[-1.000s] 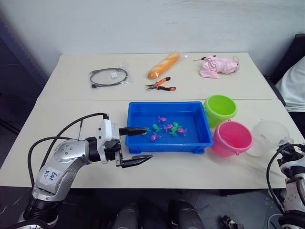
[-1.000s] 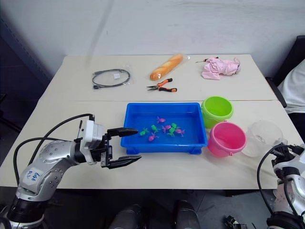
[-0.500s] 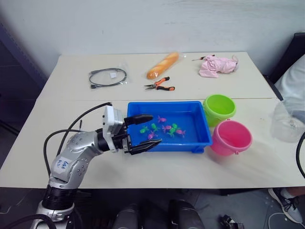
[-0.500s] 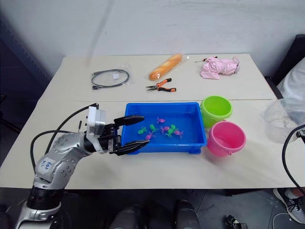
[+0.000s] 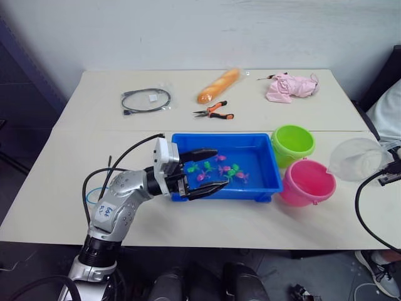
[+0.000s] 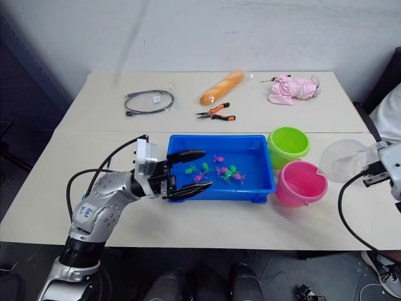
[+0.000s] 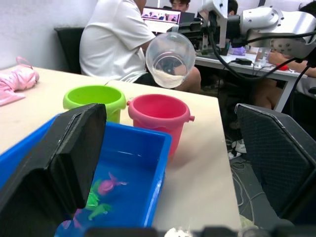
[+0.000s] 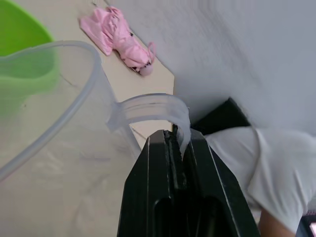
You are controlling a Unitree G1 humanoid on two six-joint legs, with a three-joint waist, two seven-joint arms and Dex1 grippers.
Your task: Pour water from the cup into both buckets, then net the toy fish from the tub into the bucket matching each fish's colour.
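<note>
Your right gripper (image 8: pixel 174 143) is clamping the handle of the clear cup (image 6: pixel 343 160) between its two black fingers, holding the cup raised at the right edge of the frame, just right of the pink bucket (image 6: pixel 301 183) and tipped with its mouth facing that bucket (in the left wrist view the cup (image 7: pixel 171 59) is hanging in the air above the pink bucket's far side).

Your left gripper (image 6: pixel 190 172) is reaching in from the lower left with its fingers spread wide, one finger lying over the left end of the blue tub (image 6: pixel 247 190) and the other over the tub's near rim.

The tub is sitting at the centre of the counter (image 6: pixel 207 219), and the toy fish (image 6: pixel 219 173), pink and green ones mixed, are lying in a loose cluster in its middle, just beyond your left fingertips.

The green bucket (image 6: pixel 287 145) is standing upright just beside the tub's far right corner, with the pink bucket close in front of it, toward the lower right.

Across the upper part of the frame a coiled cable (image 6: pixel 148 101), pliers (image 6: pixel 216 115), a baguette (image 6: pixel 221 87) and a pink cloth (image 6: pixel 293 88) are lying well apart from the tub.

A person in a white shirt (image 7: pixel 117 39) is sitting beyond the counter's right end.
</note>
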